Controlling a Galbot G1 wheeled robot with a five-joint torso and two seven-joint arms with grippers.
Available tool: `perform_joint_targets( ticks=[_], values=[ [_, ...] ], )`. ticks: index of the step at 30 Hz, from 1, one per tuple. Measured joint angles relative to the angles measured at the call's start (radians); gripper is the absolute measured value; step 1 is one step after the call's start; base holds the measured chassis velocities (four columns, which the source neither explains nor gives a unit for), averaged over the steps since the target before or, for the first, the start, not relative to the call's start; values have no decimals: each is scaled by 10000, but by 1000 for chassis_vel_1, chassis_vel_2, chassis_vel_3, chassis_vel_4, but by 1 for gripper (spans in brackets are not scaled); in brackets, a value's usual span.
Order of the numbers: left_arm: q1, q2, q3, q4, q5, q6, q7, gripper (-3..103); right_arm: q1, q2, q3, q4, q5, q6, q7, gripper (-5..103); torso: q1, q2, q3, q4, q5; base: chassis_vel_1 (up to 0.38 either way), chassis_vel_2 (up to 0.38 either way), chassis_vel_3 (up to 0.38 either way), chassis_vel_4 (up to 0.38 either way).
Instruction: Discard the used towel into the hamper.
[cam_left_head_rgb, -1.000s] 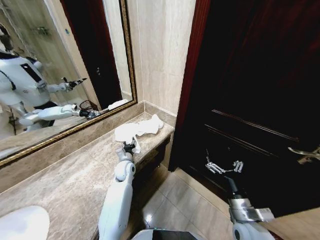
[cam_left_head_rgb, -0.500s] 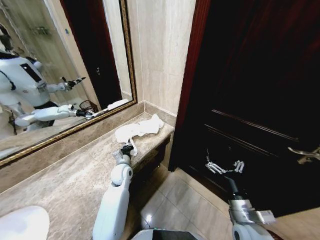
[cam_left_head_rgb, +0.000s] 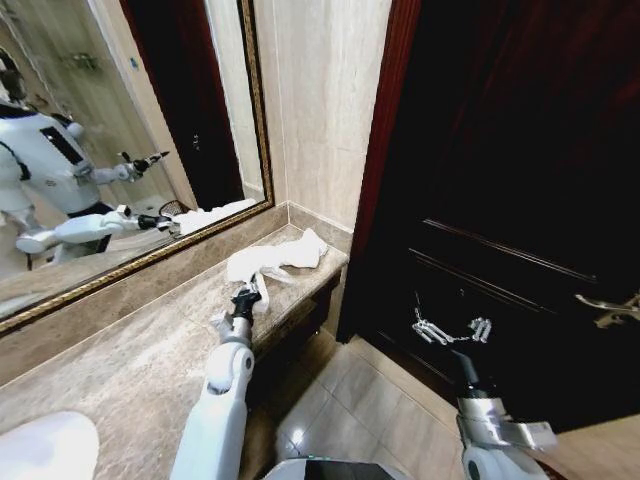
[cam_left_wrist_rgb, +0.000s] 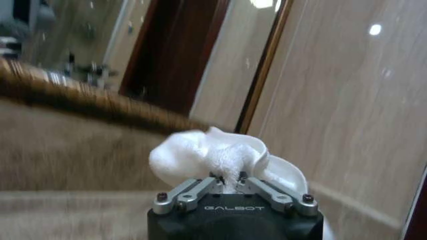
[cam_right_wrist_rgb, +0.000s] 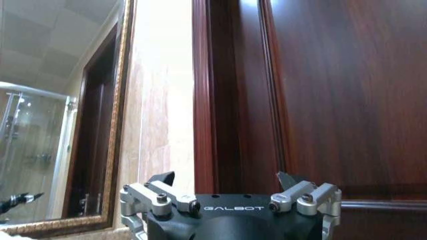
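Observation:
The used towel (cam_left_head_rgb: 278, 258) is a crumpled white cloth at the far end of the marble counter (cam_left_head_rgb: 150, 350), by the wall corner. My left gripper (cam_left_head_rgb: 245, 297) reaches along the counter and is shut on the towel's near edge. In the left wrist view the towel (cam_left_wrist_rgb: 207, 155) bunches up just past the gripper (cam_left_wrist_rgb: 227, 181), pinched between its closed fingers. My right gripper (cam_left_head_rgb: 450, 330) hangs open in front of the dark door, away from the counter; in the right wrist view this gripper (cam_right_wrist_rgb: 225, 179) has nothing between its fingers. A small dark basket, the hamper (cam_left_head_rgb: 172, 209), shows as a reflection in the mirror.
A gold-framed mirror (cam_left_head_rgb: 140, 262) runs along the back of the counter and reflects my body and arms. A dark wooden door (cam_left_head_rgb: 500, 200) with a metal handle (cam_left_head_rgb: 605, 310) stands on the right. Tiled floor (cam_left_head_rgb: 340, 410) lies between counter and door. A white basin (cam_left_head_rgb: 45, 445) sits at the near left.
My left gripper has risen above the counter, lifting the towel's near edge with it. The right arm has stayed put.

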Motion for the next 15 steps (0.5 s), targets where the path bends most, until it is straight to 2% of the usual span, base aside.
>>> perform_joint_targets(
  ticks=[2,4,6,15],
  values=[
    [443,-58,-313,-959,41,-9,236,6,45,2,-76,-6,88,-4,183,100,0,0,0,2,1,0,0,0,0],
    [600,-58,-379,-1226,12,16,315,6,47,2,-96,-17,122,3,183,100,0,0,0,-3,0,0,0,0,0],
    [1529,-94,-565,-2262,-24,83,581,6,44,5,-179,-66,191,94,139,100,0,0,-1,1,2,0,0,0,0],
    [3309,-366,-431,-4003,558,-67,825,6,139,6,-306,12,360,163,138,100,-1,1,-1,-1,1,0,0,0,0]
  ],
)
